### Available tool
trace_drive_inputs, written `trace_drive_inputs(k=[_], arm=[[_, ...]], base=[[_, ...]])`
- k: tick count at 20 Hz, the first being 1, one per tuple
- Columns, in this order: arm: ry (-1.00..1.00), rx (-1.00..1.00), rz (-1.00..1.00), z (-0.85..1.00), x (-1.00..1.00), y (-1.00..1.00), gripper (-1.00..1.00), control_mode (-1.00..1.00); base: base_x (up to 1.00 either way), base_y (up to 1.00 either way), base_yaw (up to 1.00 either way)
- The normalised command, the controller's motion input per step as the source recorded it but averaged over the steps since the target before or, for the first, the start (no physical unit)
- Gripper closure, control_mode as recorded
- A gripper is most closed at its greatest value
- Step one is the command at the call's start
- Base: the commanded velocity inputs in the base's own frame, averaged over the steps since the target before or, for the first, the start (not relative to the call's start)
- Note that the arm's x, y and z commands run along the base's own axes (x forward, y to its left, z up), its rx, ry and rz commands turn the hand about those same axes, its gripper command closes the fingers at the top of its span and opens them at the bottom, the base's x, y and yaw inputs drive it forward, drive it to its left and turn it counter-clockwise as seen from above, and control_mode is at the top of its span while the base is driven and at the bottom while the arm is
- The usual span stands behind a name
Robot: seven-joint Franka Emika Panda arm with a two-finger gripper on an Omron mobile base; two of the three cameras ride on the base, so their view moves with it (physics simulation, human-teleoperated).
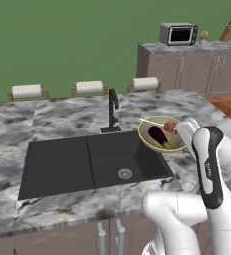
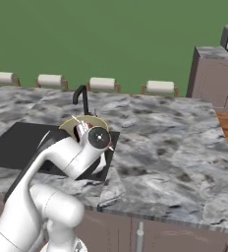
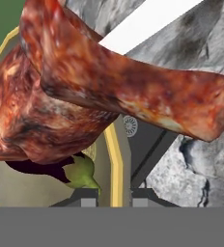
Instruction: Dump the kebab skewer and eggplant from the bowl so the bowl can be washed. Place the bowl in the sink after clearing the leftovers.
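Note:
The yellowish bowl hangs tilted above the right edge of the black sink, its inside facing the left base camera. In it lie the dark eggplant and the kebab skewer, whose pale stick pokes out to the left. My gripper is shut on the bowl's right rim, which runs between the fingertips. Close to the hand camera are the skewer's reddish meat chunks, with the eggplant's green stem below them. In the right base view, the bowl's rim peeks out behind my hand.
A black curved faucet stands behind the sink, close to the bowl's left. The drain sits in the right basin. Grey marble counter surrounds the sink. Stools line its far side; a toaster oven sits on back cabinets.

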Motion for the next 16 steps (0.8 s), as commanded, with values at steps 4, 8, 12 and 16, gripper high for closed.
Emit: trace_drive_inputs(k=[4, 8, 12, 16], arm=[[0.04, 0.00, 0.01, -0.14, 0.21, 0.24, 1.00, -1.00], [0.04, 0.00, 0.04, -0.37, 0.10, 0.41, 1.00, -1.00], [0.01, 0.00, 0.08, -0.36, 0.10, 0.54, 1.00, -1.00], [0.00, 0.00, 0.06, -0.06, 0.23, 0.65, 1.00, -1.00]], base=[[0.00, 0.00, 0.00], [0.00, 0.00, 0.00], [0.00, 0.00, 0.00], [0.00, 0.00, 0.00]])
